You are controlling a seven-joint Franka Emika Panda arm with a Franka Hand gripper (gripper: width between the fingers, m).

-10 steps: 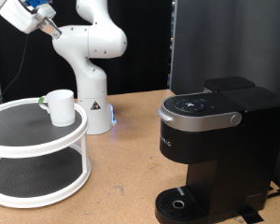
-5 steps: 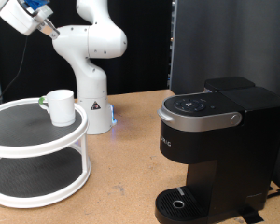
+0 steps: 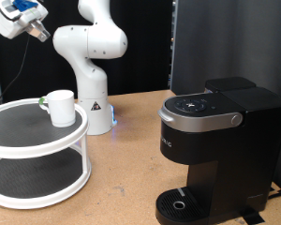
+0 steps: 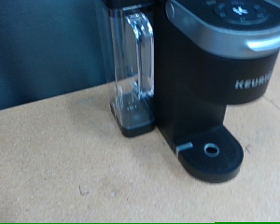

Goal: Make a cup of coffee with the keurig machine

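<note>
The gripper [image 3: 33, 28] is still near the exterior view's top left corner, holding nothing I can see; I cannot tell if its jaws are open. The coffee machine [image 3: 215, 141] stands shut, its drip tray bare. The cup [image 3: 59, 106] sits untouched on the round white stand [image 3: 37, 150], well apart from it.

The keurig machine [image 3: 218, 141] is black with a silver-grey lid band, black button panel and white lettering. The cup [image 3: 59, 107] is plain white with a small green mark. The 2-tier stand [image 3: 33, 164] is white with dark mesh shelves. The worktop [image 4: 65, 168] is tan.
</note>
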